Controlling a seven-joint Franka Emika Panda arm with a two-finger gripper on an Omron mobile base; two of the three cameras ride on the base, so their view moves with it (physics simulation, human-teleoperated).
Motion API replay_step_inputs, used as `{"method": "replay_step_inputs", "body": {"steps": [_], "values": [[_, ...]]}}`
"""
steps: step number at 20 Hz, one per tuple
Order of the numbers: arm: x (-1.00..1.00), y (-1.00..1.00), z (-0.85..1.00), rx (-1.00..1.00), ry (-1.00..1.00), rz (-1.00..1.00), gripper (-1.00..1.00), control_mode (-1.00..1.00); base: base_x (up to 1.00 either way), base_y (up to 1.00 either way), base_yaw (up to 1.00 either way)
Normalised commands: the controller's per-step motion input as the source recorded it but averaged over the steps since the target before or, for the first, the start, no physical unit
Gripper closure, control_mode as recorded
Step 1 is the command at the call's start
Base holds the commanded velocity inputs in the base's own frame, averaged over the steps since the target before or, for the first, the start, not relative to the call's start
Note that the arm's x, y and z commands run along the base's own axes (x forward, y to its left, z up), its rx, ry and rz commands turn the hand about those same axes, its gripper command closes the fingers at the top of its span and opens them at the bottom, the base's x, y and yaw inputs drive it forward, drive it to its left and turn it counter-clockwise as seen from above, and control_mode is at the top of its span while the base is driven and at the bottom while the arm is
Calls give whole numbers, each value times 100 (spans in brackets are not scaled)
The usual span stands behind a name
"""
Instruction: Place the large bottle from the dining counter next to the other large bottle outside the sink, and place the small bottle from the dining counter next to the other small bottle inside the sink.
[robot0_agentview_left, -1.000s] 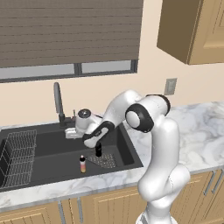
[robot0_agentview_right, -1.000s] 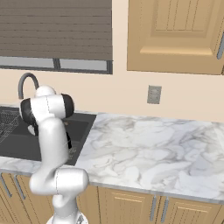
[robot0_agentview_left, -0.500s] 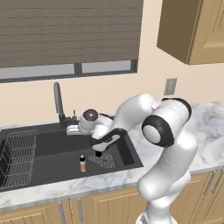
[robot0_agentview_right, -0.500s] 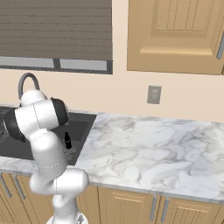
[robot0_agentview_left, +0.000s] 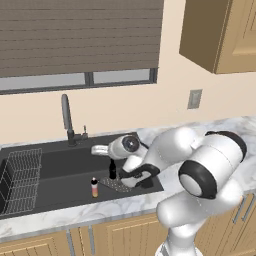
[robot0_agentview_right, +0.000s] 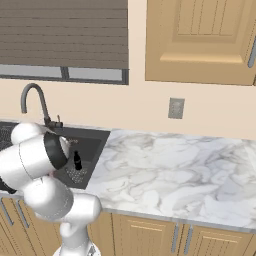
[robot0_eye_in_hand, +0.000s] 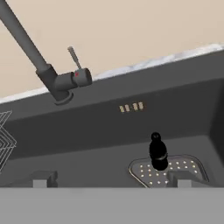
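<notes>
A small black bottle (robot0_eye_in_hand: 158, 152) stands upright on the perforated drain plate (robot0_eye_in_hand: 146, 171) in the sink (robot0_eye_in_hand: 109, 131). The gripper (robot0_eye_in_hand: 109, 179) fingers are spread apart and empty; the black bottle sits beyond them, nearer the right fingertip (robot0_eye_in_hand: 183, 178). Left of the drain plate stands another small bottle (robot0_agentview_left: 94, 187).

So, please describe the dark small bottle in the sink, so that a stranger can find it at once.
Look into the black sink under the window, below the tall faucet. On the perforated drain plate at its right end stands the small black bottle, upright. Its neighbour, the small bottle with the red band, stands to its left.
</notes>
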Motion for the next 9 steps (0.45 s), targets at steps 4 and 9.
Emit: {"method": "replay_step_inputs", "body": {"steps": [4,9], "values": [[15,-2,100,-1,21,10,-100,-100,0,0,0],[3,0,98,-10,27,15,-100,-100,0,0,0]]}}
